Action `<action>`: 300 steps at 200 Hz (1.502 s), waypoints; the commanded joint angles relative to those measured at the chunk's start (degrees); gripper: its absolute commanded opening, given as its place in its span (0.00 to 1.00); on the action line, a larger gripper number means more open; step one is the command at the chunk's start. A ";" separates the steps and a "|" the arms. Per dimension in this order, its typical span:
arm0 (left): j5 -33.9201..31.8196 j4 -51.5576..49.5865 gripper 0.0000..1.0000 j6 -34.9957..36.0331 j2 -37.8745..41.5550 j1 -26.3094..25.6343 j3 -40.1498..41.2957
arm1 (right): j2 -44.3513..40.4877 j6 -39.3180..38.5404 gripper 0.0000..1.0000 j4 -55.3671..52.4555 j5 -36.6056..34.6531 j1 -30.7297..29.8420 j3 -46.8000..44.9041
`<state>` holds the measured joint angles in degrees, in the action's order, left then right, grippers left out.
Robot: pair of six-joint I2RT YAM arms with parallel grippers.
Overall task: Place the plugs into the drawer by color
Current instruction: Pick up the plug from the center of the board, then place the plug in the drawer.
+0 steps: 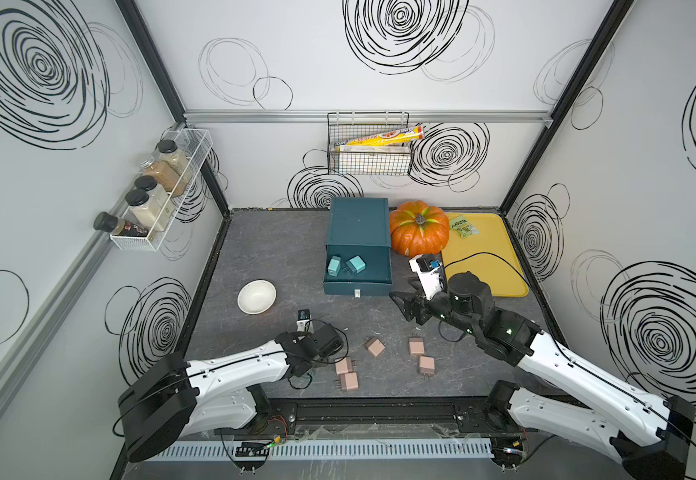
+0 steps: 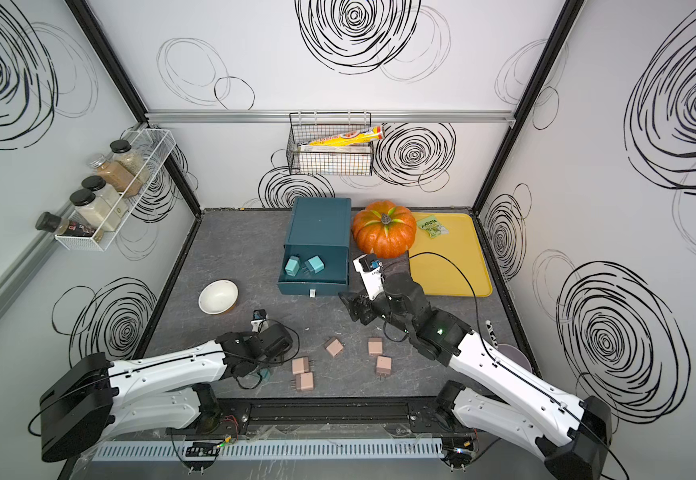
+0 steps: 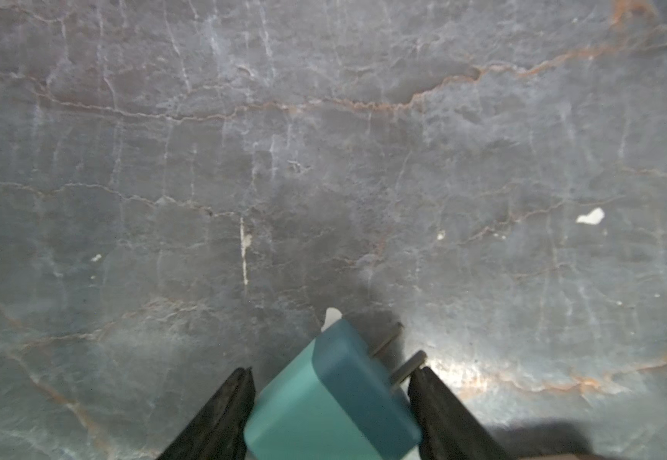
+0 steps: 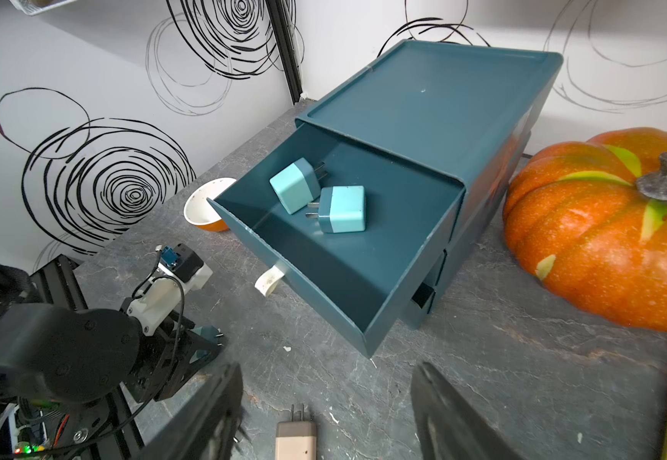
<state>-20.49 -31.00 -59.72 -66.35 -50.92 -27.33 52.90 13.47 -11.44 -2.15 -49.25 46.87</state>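
**Two teal plugs in the drawer, a third between the left fingers**

In both top views the dark teal chest stands at the back of the worktop, just beside a pumpkin. Its top drawer is pulled out, and two teal plugs lie inside, close together. Five pink plugs are scattered on the near part of the worktop, between the arms. The right hand hovers near the drawer's front. The left hand is hidden under its own wrist here.

In the left wrist view the left hand has its black fingers right against both sides of a teal plug, which sits tilted with one prong by a finger. I cannot tell whether they are pinching it or only touching it.

In the right wrist view the right hand is released, its fingers spread with nothing between them. A pink plug lies on the worktop below, prongs toward the open drawer.
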 commanded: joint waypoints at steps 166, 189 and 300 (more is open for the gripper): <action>-5.03 -4.66 0.46 8.45 11.94 7.68 -9.03 | -3.32 0.84 0.72 3.25 -7.02 0.26 -2.28; -11.58 -10.44 0.46 6.04 11.76 7.89 -13.86 | -5.48 1.11 0.72 4.60 -8.12 0.33 -3.51; -4.29 -9.43 0.46 25.92 -5.39 3.90 -51.20 | -5.49 1.46 0.71 5.44 -10.21 0.27 -4.40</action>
<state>-26.89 -43.42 -41.25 -63.75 -43.29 -73.47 48.49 14.17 -7.27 -10.72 -49.15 42.92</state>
